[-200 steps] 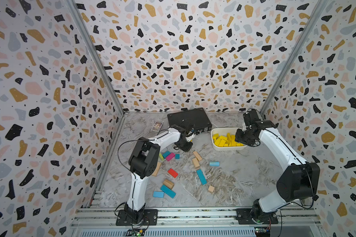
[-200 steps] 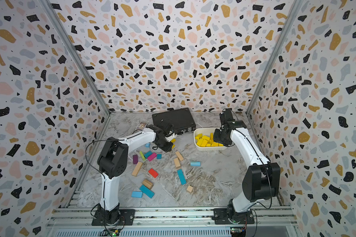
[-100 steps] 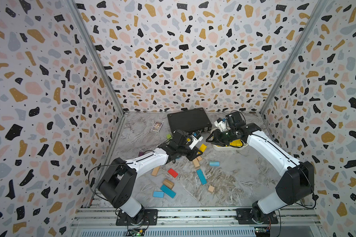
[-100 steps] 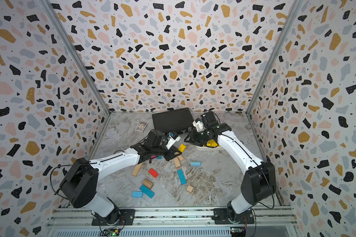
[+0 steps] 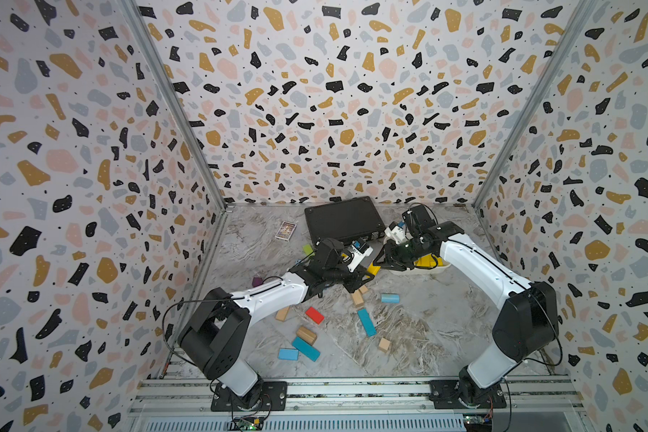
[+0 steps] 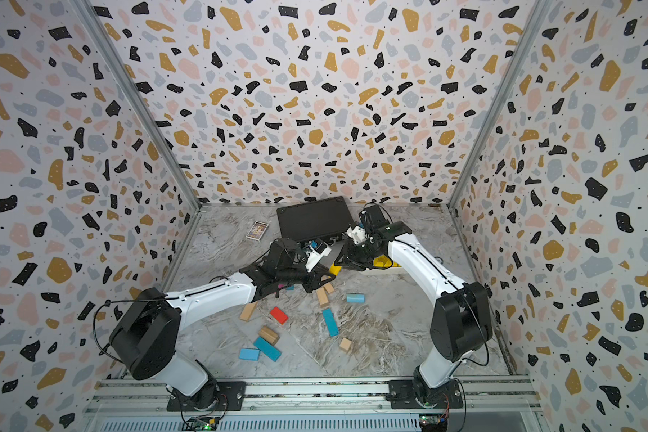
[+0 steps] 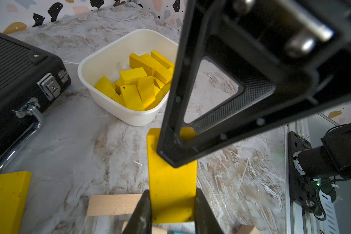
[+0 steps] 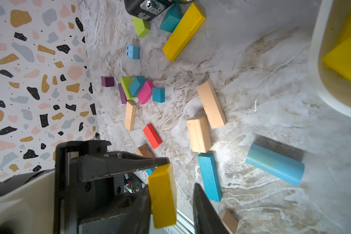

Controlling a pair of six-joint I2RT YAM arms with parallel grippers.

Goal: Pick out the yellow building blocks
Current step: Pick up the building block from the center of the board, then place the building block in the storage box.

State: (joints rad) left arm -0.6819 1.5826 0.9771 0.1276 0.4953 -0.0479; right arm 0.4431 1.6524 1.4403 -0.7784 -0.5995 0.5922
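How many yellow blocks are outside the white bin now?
2. One yellow block is clamped in the left pincer; a long yellow bar lies near the black case. Others may be hidden.

My left fingers [image 7: 142, 212] are black, the bar [image 7: 171, 182] between them bright yellow. The table [image 7: 79, 152] is marbled grey-brown; case [image 5: 343, 220] at twelve o'clock black; tub [image 7: 101, 60] white, its blocks [image 7: 132, 76] yellow; walls [image 5: 315, 93] terrazzo-speckled.

yellow blocks [image 7: 134, 85] lie heaped in a tub [image 7: 109, 56]; one flat bar [image 7: 171, 174] sits gripped in the left pincer [image 7: 172, 193]; a long bar [image 8: 183, 31] lies on the worktop [image 7: 89, 141].
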